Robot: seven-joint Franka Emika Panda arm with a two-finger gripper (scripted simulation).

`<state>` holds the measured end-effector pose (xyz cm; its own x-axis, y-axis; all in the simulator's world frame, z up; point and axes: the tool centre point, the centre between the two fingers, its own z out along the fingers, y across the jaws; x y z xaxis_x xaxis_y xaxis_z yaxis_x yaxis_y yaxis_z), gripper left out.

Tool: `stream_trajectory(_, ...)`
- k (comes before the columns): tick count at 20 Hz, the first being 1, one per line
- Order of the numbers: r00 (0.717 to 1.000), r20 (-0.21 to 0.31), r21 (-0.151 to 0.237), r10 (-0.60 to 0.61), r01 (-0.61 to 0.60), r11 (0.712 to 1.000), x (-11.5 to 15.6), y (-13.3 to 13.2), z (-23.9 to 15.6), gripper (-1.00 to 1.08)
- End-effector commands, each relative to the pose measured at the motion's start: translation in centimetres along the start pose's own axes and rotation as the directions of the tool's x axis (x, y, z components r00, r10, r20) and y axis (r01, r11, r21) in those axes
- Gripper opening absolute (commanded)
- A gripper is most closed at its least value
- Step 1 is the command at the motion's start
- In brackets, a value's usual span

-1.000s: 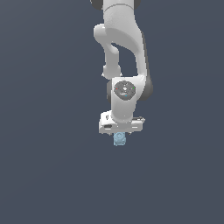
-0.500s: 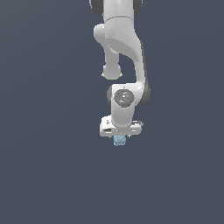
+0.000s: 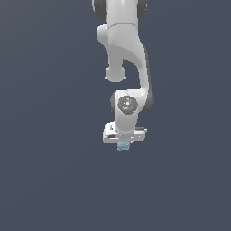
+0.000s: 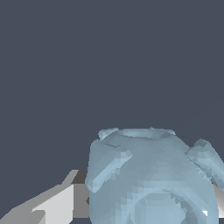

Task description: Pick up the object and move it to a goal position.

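Observation:
The object (image 3: 122,146) is a small pale blue knobbed lump that peeks out under the white arm's hand in the exterior view. My gripper (image 3: 122,145) is shut on it and it still rests on the dark grey floor. In the wrist view the object (image 4: 151,179) fills the near part of the picture, with knobs on its rim. One pale finger (image 4: 52,203) shows beside it and another edge at the far side. No goal marker shows in either view.
The white arm (image 3: 124,54) reaches down from the top of the exterior view. A plain dark grey surface (image 3: 49,171) lies all around it.
The arm has folded and the hand has dropped slightly lower in the exterior view with the object still on the floor. The wrist has turned a little.

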<state>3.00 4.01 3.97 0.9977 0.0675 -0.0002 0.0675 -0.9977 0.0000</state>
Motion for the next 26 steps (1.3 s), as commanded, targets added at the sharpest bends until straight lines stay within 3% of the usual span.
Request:
stream_trajectory(1,1.000,0.000,0.000,0.000,0.000,1.000,0.0,0.0,0.1,-1.00)
stream_trajectory(9,1.000,-0.003,0.000,-0.002,0.002,1.000,0.1,0.0,-0.2,-1.00)
stream_trajectory(14,1.000,-0.023,0.001,-0.020,0.020,1.000,1.1,-0.1,-2.5,-1.00)
stream_trajectory(19,0.996,-0.067,0.003,-0.061,0.061,0.998,3.2,-0.3,-7.7,-1.00)
stream_trajectory(26,0.978,-0.156,0.002,-0.141,0.143,0.990,6.7,-0.9,-18.2,-1.00)
